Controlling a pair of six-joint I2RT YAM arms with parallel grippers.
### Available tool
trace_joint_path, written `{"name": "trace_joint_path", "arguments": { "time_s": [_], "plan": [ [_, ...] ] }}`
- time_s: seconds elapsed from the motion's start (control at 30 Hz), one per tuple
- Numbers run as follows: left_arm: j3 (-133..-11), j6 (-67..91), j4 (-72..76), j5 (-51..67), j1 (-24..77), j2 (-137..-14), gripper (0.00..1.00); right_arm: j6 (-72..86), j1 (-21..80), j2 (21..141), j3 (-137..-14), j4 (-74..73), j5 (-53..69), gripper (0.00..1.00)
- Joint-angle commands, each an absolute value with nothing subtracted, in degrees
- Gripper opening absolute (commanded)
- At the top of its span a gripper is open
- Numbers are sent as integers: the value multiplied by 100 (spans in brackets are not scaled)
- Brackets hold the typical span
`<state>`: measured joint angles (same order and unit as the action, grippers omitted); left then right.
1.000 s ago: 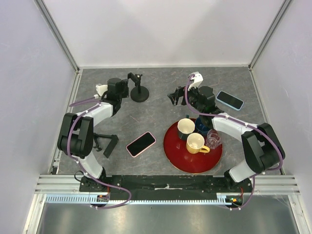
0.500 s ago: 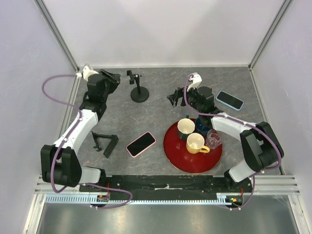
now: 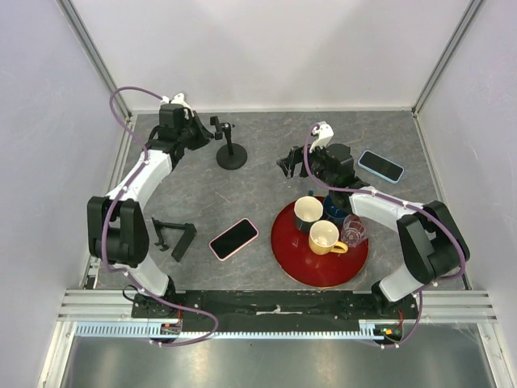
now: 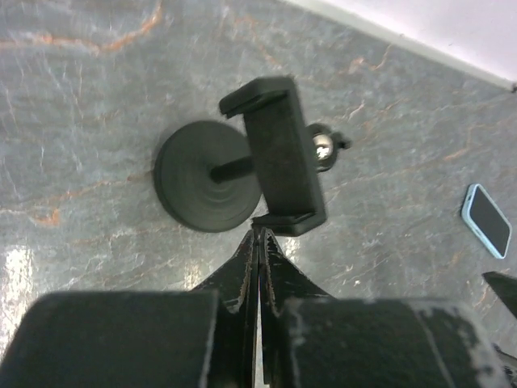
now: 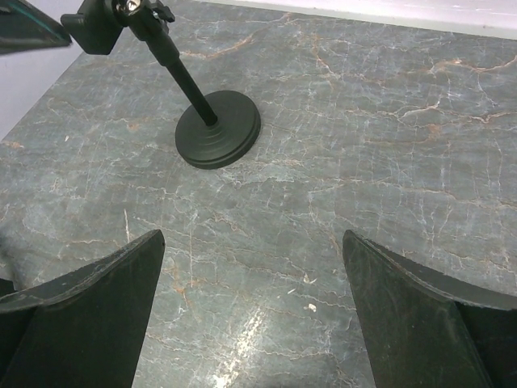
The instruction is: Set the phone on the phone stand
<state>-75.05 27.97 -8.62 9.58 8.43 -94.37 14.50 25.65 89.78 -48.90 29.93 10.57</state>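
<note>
One pink phone [image 3: 234, 238] well apart from left tool [image 4: 258, 236], stand [image 4: 279, 153] beside tool

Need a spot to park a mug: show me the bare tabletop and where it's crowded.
Bare: the stretch between pole stand, pink phone and red tray. Crowded: the tray itself, packed with cups.

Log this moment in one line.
left hand shut, tips near phone stand clamp | right hand open, empty | pink phone lying flat, not on stand
</note>
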Motion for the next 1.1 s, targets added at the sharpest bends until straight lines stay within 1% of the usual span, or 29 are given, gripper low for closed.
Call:
{"name": "trace_joint_path", "arguments": {
  "time_s": [0.0, 0.13, 0.27, 0.47, 0.57, 0.63, 0.67, 0.7, 0.77, 0.8, 0.9, 0.93, 0.97, 1.07],
  "plan": [
    [-7848, 2962, -1090, 1002, 914, -9632, 2, 1354, 2558, 8938, -5054, 3138, 1098, 98],
    [-7823, 3050, -1037, 1125, 1054, -9730, 2, 1380, 2558, 9000, -5080, 3138, 1125, 98],
    [-7664, 3085, -678, 1177, 1160, -9685, 2, 1389, 2558, 9009, -5098, 3138, 1134, 98],
    [-7874, 3234, -563, 1599, 1257, -10001, 2, 1397, 2558, 9026, -5089, 3138, 1143, 98],
    [-7867, 3226, -606, 1714, 1292, -9959, 2, 1389, 2558, 9026, -5089, 3138, 1143, 98],
    [-7718, 3060, -598, 1644, 1283, -9608, 7, 1389, 2558, 9044, -5098, 3129, 1143, 98],
    [-7491, 2972, -589, 1452, 1292, -9450, 11, 1389, 2558, 9044, -5098, 3129, 1143, 98],
    [-7358, 2892, -545, 1311, 1292, -9057, 20, 1389, 2558, 9035, -5098, 3129, 1143, 98],
    [-6963, 2655, -510, 838, 1283, -8694, 27, 1389, 2558, 9044, -5098, 3129, 1151, 98],
    [-6857, 2576, -492, 696, 1275, -8501, 33, 1397, 2558, 9044, -5098, 3129, 1160, 98],
    [-6627, 2338, -501, 238, 1205, -8043, 37, 1406, 2558, 9044, -5098, 3129, 1160, 98],
    [-6653, 2329, -666, 115, 1169, -8042, 35, 1415, 2558, 9044, -5098, 3129, 1169, 98],
    [-6784, 2364, -781, 19, 1065, -8085, 26, 1415, 2558, 9035, -5098, 3138, 1160, 98],
    [-7232, 2654, -1098, -36, 879, -8514, 15, 1415, 2558, 9009, -5080, 3129, 1143, 98]
  ]
}}
